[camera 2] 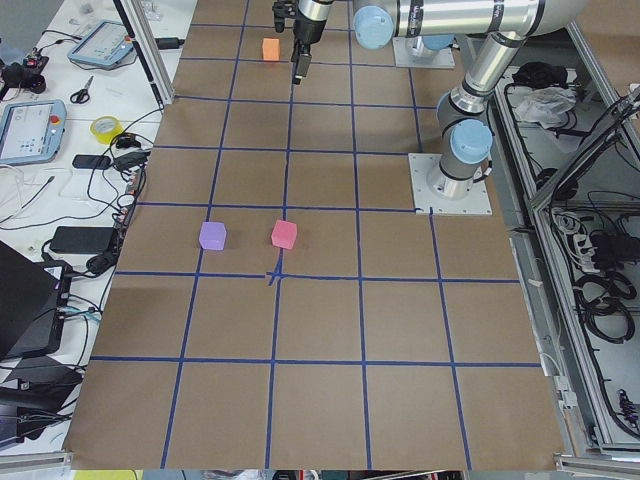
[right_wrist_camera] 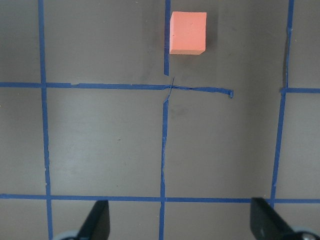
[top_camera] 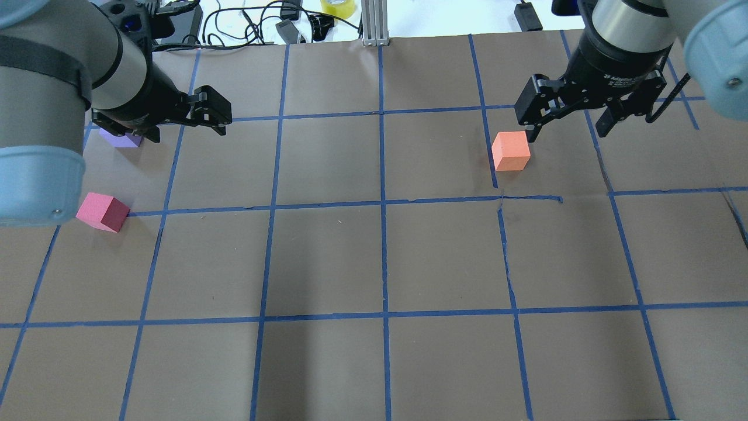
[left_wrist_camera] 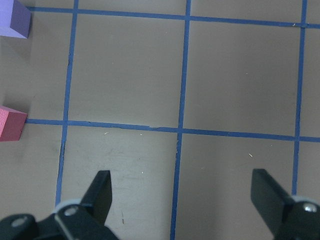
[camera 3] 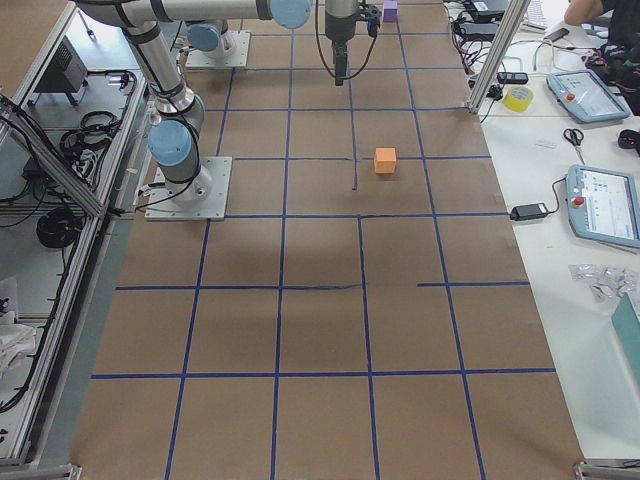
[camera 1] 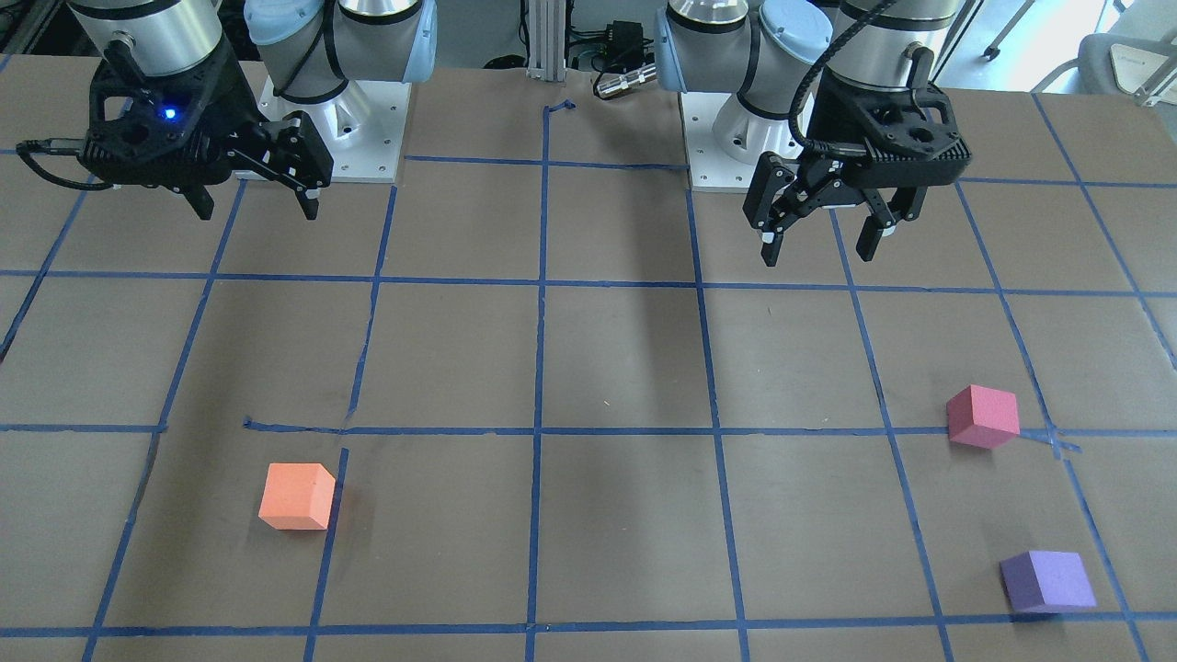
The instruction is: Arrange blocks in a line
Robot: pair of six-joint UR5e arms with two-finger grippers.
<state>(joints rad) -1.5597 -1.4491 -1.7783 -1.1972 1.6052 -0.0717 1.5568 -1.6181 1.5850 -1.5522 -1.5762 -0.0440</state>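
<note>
The orange block [camera 1: 296,496] lies alone on the robot's right side of the table, also in the right wrist view [right_wrist_camera: 188,32]. The pinkish-red block [camera 1: 983,416] and the purple block [camera 1: 1046,581] lie apart on the robot's left side, both at the left edge of the left wrist view, pinkish-red [left_wrist_camera: 11,124] and purple [left_wrist_camera: 14,19]. My left gripper [camera 1: 820,253] is open and empty, raised above the table, nearer the base than those two blocks. My right gripper [camera 1: 256,211] is open and empty, raised, nearer the base than the orange block.
Brown paper covers the table [top_camera: 380,263], marked into squares by blue tape lines. Cables, a tape roll [top_camera: 338,7] and devices lie beyond the far edge. An aluminium post [top_camera: 374,23] stands at the far middle edge.
</note>
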